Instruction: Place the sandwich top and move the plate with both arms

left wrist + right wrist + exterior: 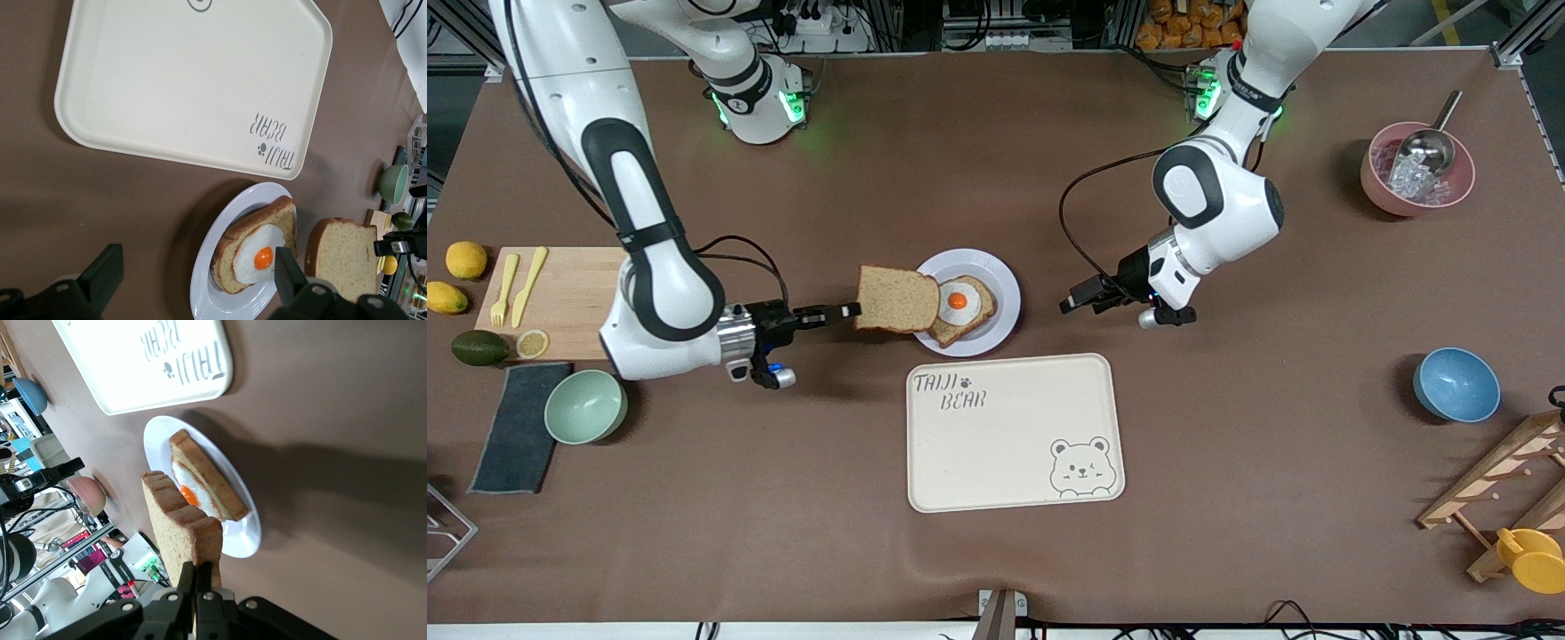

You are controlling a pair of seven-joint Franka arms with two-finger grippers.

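The sandwich top point(895, 299), a plain brown bread slice, hangs tilted over the plate's edge toward the right arm's end, partly over the egg slice. My right gripper point(852, 310) is shut on its crust edge; the right wrist view shows the sandwich top point(175, 527) pinched between the right gripper point(204, 568) fingers. The pale round plate point(1000, 286) carries a bread slice with a fried egg point(959, 303). My left gripper point(1074, 300) hovers open beside the plate toward the left arm's end, holding nothing. In the left wrist view the plate point(207, 280) and egg point(261, 255) lie between the left gripper's point(197, 270) fingers.
A cream bear tray point(1014, 432) lies nearer the front camera than the plate. A cutting board point(560, 298) with utensils, lemons, an avocado and a green bowl point(585, 406) sit at the right arm's end. A pink bowl point(1416, 169), blue bowl point(1456, 384) and wooden rack point(1503, 484) sit at the left arm's end.
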